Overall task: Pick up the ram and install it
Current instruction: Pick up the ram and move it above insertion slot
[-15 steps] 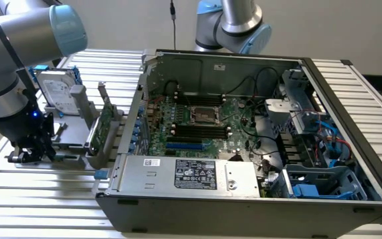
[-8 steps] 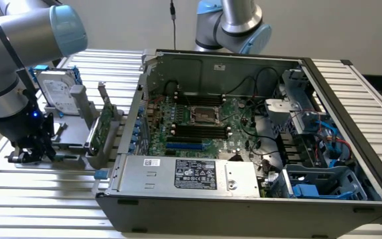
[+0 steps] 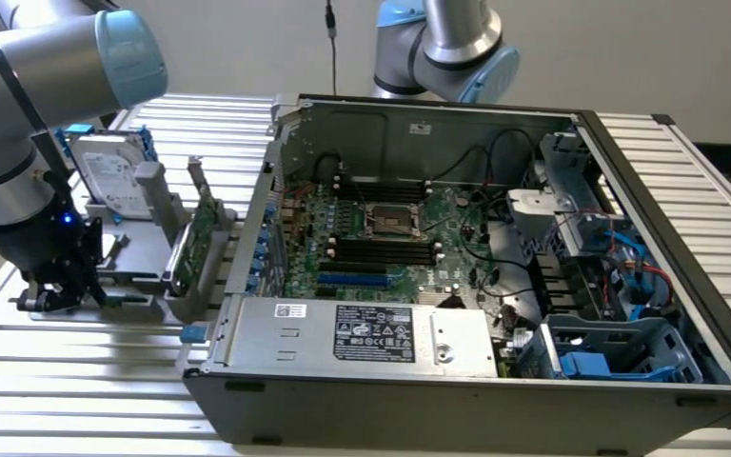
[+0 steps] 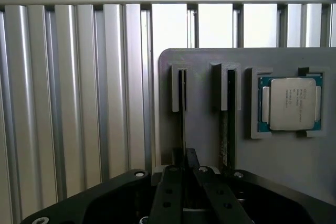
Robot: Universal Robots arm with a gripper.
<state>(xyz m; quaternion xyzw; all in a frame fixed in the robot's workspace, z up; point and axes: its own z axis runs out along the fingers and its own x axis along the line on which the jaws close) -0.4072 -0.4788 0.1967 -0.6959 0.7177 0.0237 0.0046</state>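
The ram (image 4: 182,109) stands on edge in a narrow slot of a grey holder plate (image 4: 202,129), seen as a thin dark strip. My gripper (image 4: 185,157) sits over its middle, the two dark fingers pressed together on the stick. A second similar stick (image 4: 227,124) stands in the neighbouring slot. In the exterior view my gripper (image 3: 58,293) is low over the holder at that view's left, beside the open computer case. The motherboard (image 3: 379,238) lies inside the case with its long black slots (image 3: 385,249) bare.
A processor chip (image 4: 290,103) rests in a pocket of the holder. A hard drive (image 3: 114,181) and an upright green card (image 3: 198,243) stand between my arm and the case wall. A second robot arm (image 3: 448,48) rises behind the case. The power supply (image 3: 359,333) fills its front.
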